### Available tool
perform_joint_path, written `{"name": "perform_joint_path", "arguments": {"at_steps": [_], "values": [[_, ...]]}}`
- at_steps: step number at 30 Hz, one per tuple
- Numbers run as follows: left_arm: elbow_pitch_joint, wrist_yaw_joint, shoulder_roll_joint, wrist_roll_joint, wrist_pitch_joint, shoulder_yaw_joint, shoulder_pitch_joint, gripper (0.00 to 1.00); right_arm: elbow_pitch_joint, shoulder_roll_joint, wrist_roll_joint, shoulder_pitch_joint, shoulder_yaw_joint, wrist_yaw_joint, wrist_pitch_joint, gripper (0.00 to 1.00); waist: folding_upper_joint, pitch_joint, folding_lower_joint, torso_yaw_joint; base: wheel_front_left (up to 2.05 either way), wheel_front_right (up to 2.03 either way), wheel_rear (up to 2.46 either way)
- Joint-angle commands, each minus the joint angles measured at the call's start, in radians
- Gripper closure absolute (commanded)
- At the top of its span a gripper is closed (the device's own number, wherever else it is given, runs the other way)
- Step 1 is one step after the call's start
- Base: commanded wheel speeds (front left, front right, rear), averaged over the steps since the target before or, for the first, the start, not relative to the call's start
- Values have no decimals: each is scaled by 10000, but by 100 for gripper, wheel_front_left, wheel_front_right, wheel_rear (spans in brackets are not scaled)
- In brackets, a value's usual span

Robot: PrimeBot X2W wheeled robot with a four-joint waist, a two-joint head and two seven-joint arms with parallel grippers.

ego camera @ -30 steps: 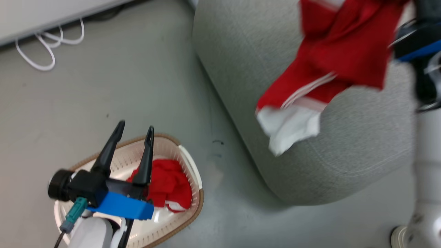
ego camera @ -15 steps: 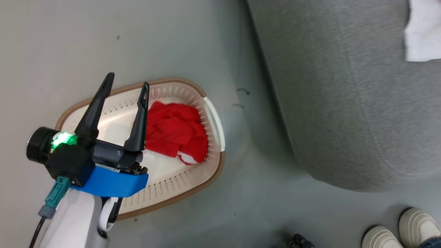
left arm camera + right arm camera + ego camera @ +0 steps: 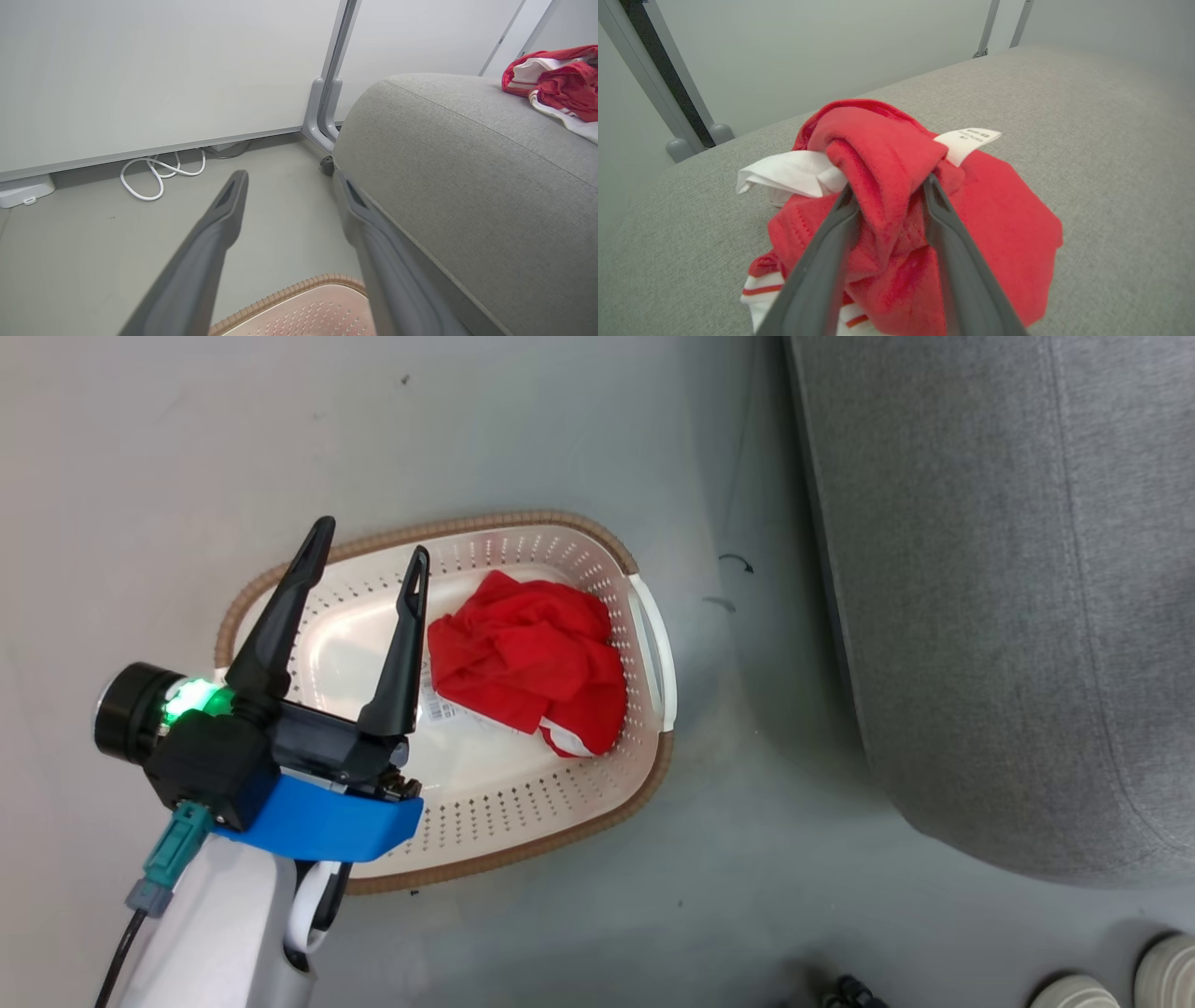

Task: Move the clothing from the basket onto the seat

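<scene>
A red garment of the clothing [image 3: 527, 658] lies crumpled in the right half of the cream basket [image 3: 523, 518] on the floor. My left gripper [image 3: 372, 538] hovers open over the basket's left half, holding nothing; its wrist view shows its open fingers [image 3: 290, 175] above the basket rim [image 3: 289, 294]. Another red and white garment [image 3: 994, 219] rests on the grey seat [image 3: 1064, 93]. My right gripper [image 3: 888, 185] has its fingers parted with a raised fold of that garment still between them. From the left wrist, the garment [image 3: 560, 84] sits on top of the seat [image 3: 467, 177].
The seat [image 3: 1008, 597] fills the right of the head view, with a strip of floor between it and the basket. A person's pale shoes [image 3: 1167, 971] stand at the bottom right. A white cable [image 3: 159, 172] and a grey post base [image 3: 322, 112] lie by the wall.
The head camera has swung, shifting the whole picture. The garment that hung over the seat a second ago now rests on it, and my right fingers have parted.
</scene>
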Motion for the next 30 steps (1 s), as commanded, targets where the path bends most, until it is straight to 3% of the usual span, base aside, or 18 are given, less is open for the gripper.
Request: {"name": "perform_joint_path", "arguments": {"at_steps": [1, 9, 16, 22, 30], "values": [[53, 18, -73, -50, -45, 26, 99, 0, 170, -31, -155, 170, 48, 5, -106, 0, 0, -346, -2, 43, 0, 0, 0], [490, -38, -552, -303, -47, 79, 464, 0, 524, -32, -278, 1156, 1152, 3, -239, 0, 0, -1804, -2, 157, 0, 0, 0], [1148, -81, -1061, -507, -40, 236, 793, 0, 60, 282, -206, 2711, 1907, 3, -508, 0, 0, -3196, -2, 528, 0, 0, 0], [1902, -106, -1382, -696, -39, 420, 1152, 0, -1224, 707, 39, 4470, 2737, 5, -550, 0, 0, -4404, -2, 839, 0, 0, 0], [2444, -103, -1647, -802, -39, 1064, 1856, 0, -3533, 1801, 319, 6848, 4111, 5, -487, 0, 0, -5692, -2, 895, 0, 0, 0]]}}
